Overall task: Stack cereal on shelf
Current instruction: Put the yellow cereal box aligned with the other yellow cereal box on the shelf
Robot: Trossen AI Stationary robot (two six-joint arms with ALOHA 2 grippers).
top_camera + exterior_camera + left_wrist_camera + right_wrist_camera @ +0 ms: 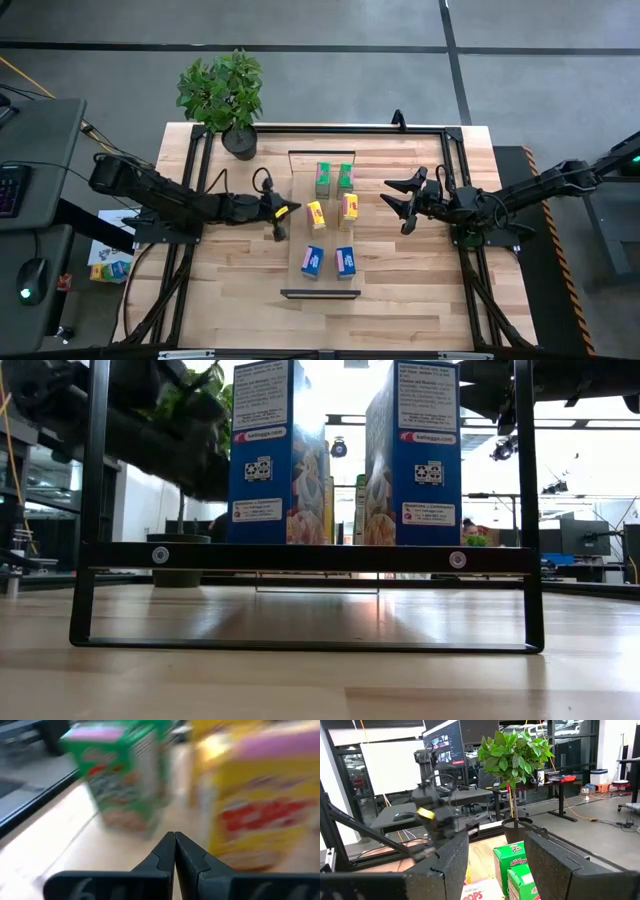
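Six cereal boxes standing on the shelf [297,262], an end effector on either side.

The striped wood tabletop [400,300] sits in an office with monitors and a potted plant [225,95]. In pairs along the shelf stand green boxes [334,179], yellow boxes [332,211] and blue boxes [328,261]; "Kellogg's" reads on a green one. The left end effector [281,219], fingers pinched together and empty, is beside the yellow pair. The right end effector [404,204] is partly open nearby. The left wrist view is blurred.
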